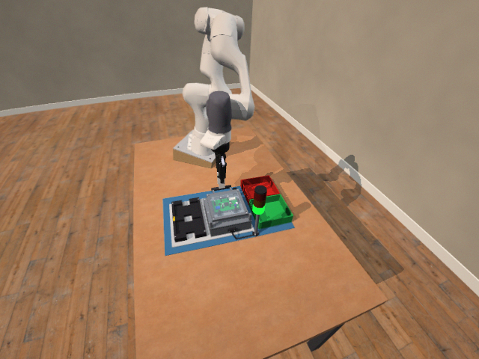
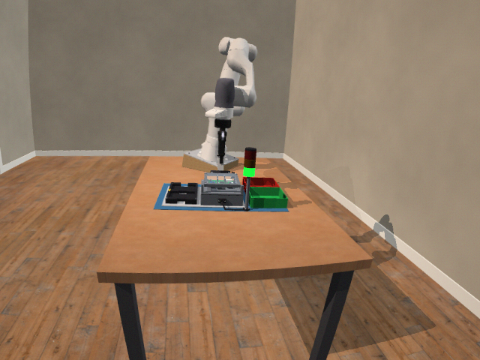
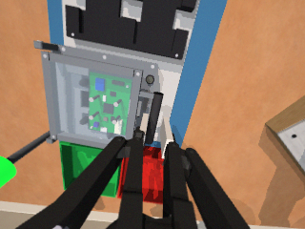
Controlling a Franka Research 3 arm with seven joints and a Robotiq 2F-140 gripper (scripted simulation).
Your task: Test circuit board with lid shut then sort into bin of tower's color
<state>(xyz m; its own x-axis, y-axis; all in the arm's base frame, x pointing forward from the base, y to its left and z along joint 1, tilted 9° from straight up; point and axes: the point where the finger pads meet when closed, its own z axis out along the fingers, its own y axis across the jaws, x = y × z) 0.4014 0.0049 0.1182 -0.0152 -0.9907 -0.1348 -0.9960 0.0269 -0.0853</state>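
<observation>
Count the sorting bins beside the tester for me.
2: a red bin nearer the arm's base, and a green bin touching it, just behind the signal tower. None seems hidden.

Board: I read no print on it, only blurred parts and small white patches.
Tower: I see a green lamp, no lettering.
Tray, bins: I find no labels or numbers.
</observation>
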